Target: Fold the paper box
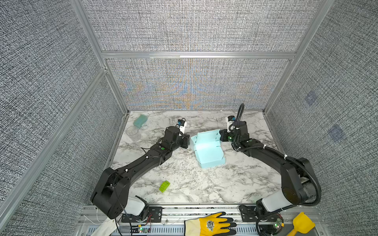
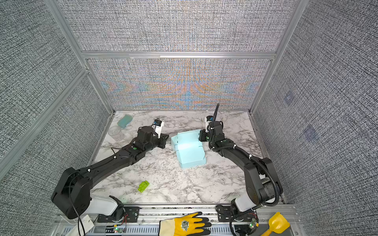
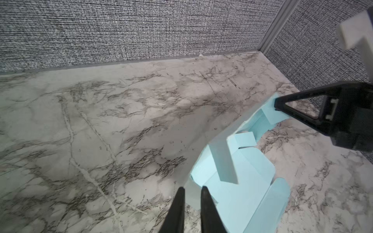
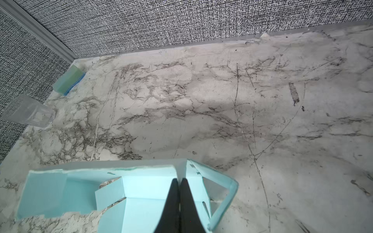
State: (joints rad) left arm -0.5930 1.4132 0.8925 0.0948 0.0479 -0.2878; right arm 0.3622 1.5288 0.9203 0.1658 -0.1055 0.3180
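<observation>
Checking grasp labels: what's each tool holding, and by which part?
Right tool pinches the paper box by an upright wall at its far corner. Left tool is slightly open beside the box's opposite edge, holding nothing.

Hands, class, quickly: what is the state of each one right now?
Left hand: slightly parted at the edge of the paper box; whether it grips cannot be told.
Right hand: closed on a wall of the paper box.
</observation>
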